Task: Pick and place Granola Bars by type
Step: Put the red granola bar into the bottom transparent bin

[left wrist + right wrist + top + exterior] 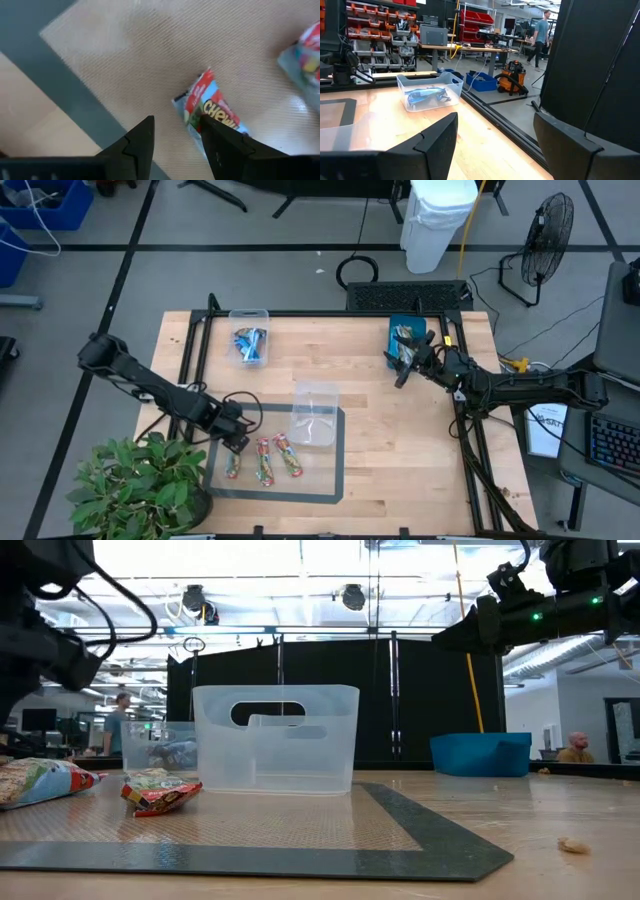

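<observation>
Nearer arm: left gripper (236, 438), hanging over the grey-bordered mat (330, 488) at the worktop's (400, 440) front left, fingers apart and empty.
Target bar: a red-and-green granola bar (210, 111) lying flat on the mat, right beside one fingertip (220, 137) in the left wrist view, off to one side of the gap instead of centred in it.
Long axis: in the high view the three red-and-green bars (263, 459) lie side by side, running roughly front to back.
Likely need: a small sideways shift, so the fingers straddle the bar across its narrow width.
Empty clear tub (314, 415): on the mat's back edge, near the bars.
Blue bars (250, 344): already in the far clear tub.
Right gripper (406, 363): fingers apart, empty, waiting by the teal tray (402, 326).
</observation>
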Robot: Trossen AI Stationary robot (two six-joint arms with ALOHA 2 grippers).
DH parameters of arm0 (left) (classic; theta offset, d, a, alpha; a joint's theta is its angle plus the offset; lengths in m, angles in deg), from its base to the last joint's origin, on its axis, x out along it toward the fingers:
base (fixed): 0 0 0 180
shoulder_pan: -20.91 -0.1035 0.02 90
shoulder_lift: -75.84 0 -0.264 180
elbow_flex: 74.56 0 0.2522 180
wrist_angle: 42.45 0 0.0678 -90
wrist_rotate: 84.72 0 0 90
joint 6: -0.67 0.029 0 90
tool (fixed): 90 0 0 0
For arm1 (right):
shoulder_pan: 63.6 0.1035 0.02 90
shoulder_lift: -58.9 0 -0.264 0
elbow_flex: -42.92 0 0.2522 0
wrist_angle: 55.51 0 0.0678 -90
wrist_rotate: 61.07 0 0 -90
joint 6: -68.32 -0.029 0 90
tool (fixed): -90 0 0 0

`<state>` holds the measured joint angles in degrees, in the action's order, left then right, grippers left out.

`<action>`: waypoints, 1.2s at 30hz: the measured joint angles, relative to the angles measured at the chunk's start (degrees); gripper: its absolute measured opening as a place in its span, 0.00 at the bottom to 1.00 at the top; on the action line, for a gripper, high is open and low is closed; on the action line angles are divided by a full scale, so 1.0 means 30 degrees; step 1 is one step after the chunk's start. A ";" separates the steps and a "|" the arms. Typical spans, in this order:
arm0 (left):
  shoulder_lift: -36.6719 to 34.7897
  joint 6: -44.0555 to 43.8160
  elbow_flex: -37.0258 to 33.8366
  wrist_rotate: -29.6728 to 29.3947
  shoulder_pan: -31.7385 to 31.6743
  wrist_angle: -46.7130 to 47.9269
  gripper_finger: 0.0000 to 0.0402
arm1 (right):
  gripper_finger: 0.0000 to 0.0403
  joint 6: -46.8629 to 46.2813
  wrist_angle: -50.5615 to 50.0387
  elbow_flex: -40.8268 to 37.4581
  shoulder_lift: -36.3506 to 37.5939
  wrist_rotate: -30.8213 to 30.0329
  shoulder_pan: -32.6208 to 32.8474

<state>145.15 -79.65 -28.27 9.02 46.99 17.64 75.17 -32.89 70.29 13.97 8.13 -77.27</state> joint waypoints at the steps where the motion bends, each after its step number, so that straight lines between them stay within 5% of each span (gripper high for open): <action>1: 0.0142 0.0059 -0.0003 0.0104 0.0000 -0.0091 0.40 | 0.62 0.0000 0.0005 0.0000 0.0000 0.0000 0.0000; 17: 0.0446 0.1300 -0.0003 -0.0484 0.0002 -0.2035 0.39 | 0.62 0.0004 -0.0005 0.0000 0.0000 -0.0015 0.0000; 28: 0.0438 0.2379 -0.0003 -0.0842 -0.0061 -0.2117 0.04 | 0.62 -0.0036 -0.0002 0.0000 0.0000 -0.0021 0.0000; 36: 0.0355 0.4951 0.0004 -0.2361 -0.0437 -0.3066 0.01 | 0.62 -0.0018 -0.0092 0.0000 0.0003 -0.0017 0.0000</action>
<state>146.21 -64.80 -28.26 1.94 45.68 8.44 75.12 -33.16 70.29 13.98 8.08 -77.27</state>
